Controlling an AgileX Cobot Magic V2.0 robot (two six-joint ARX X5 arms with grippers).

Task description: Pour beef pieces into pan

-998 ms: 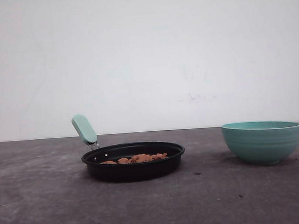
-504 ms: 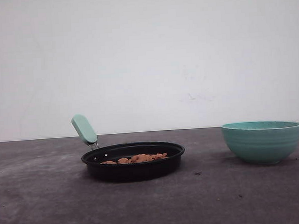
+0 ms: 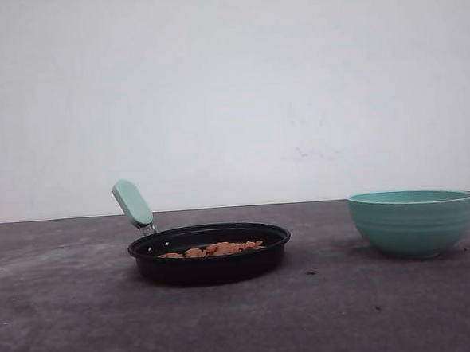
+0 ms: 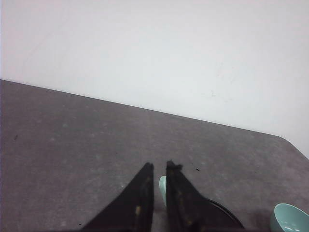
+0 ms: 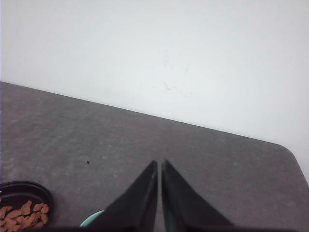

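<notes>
The black pan (image 3: 210,265) sits left of the table's middle, its mint-green handle (image 3: 132,203) angled up to the back left. Orange-brown beef pieces (image 3: 215,248) lie in a low heap inside it. My left gripper (image 4: 159,165) hangs above the table with only a narrow slit between its fingers and nothing held. A sliver of the pan handle (image 4: 163,188) shows through that slit, and the pan's rim (image 4: 227,215) shows beside the fingers. My right gripper (image 5: 160,162) is shut and empty, high over bare table, with the pan (image 5: 46,195) and beef pieces (image 5: 24,212) off to one side.
A teal ribbed bowl (image 3: 412,223) stands upright on the right of the table, apart from the pan; its inside is hidden. The bowl (image 4: 292,220) also shows in the left wrist view, and its rim (image 5: 91,220) peeks out by the right fingers. A white wall closes off the back.
</notes>
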